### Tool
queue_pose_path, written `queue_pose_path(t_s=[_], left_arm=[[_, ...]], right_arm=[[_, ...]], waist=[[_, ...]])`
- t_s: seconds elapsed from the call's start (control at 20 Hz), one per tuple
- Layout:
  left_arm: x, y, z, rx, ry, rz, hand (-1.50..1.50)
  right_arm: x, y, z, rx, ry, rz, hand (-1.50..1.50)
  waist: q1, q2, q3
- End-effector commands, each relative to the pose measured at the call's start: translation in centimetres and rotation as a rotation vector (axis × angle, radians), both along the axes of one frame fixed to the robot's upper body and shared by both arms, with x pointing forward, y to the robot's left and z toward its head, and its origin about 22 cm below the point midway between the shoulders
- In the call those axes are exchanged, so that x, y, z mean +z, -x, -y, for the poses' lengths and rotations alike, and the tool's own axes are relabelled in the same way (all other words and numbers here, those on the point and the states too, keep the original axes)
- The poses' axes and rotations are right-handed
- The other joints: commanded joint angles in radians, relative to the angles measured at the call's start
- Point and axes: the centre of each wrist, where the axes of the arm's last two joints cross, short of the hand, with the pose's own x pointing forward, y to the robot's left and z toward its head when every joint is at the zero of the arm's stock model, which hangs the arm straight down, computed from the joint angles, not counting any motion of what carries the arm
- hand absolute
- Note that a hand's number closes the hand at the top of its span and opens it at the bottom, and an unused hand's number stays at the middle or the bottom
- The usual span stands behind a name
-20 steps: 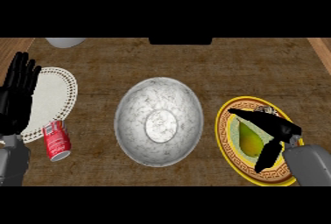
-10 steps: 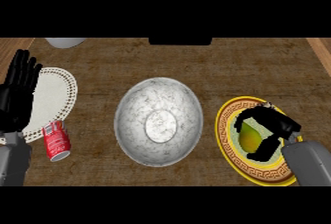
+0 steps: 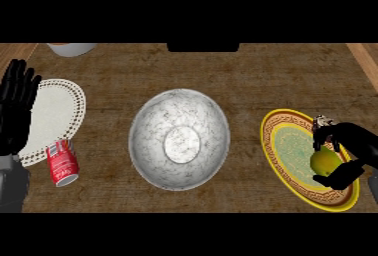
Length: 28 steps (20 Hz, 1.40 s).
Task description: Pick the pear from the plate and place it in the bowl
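A yellow-green pear (image 3: 323, 162) shows between the curled fingers and thumb of my right hand (image 3: 350, 150), over the right part of the yellow patterned plate (image 3: 289, 150). Whether the pear touches the plate I cannot tell. A grey marbled bowl (image 3: 179, 138) stands at the middle of the counter, left of the plate, with nothing in it. My left hand (image 3: 16, 107) rests open at the far left edge, fingers up.
A white scalloped mat (image 3: 55, 117) lies at the left beside my left hand. A red can (image 3: 63, 163) lies on its side at the mat's lower edge. A pale cup or dish (image 3: 71, 48) shows at the top left.
My right hand has closed its fingers round the pear and drawn back toward the plate's right side, taking the pear with it. The left hand has stayed still.
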Motion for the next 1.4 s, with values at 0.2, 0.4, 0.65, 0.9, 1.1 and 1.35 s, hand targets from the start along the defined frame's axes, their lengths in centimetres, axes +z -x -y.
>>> queue_pose_path(t_s=[0.2,0.4,0.65,0.9,1.1,1.35], left_arm=[[0.9,-0.7,0.4,0.02,0.002,-0.004,0.0],[0.9,0.0,0.8,-0.009,0.002,0.009,0.0],[1.5,-0.2,-1.6,0.022,0.003,-0.018,0.0],[1.1,0.3,0.4,0.01,-0.014,0.002,0.0],[-1.2,0.7,-0.7,0.008,-0.014,-0.007,0.0],[-0.2,0.0,0.0,-0.002,-0.004,0.002,0.0]], right_arm=[[3.9,5.7,10.2,-0.183,0.257,0.177,1.5],[6.1,5.8,9.9,-0.27,0.248,0.321,1.5],[12.2,8.0,8.6,-0.158,0.131,0.403,1.5],[17.9,9.2,7.4,-0.07,0.013,0.564,1.5],[20.0,9.6,4.2,-0.021,-0.143,0.585,1.5],[22.1,9.4,-0.1,0.021,-0.324,0.549,1.5]], waist=[[-0.012,0.012,0.011],[-0.003,0.011,0.01],[-0.022,0.006,0.009],[-0.016,0.005,0.009],[-0.01,0.008,0.008],[0.004,0.008,0.007]])
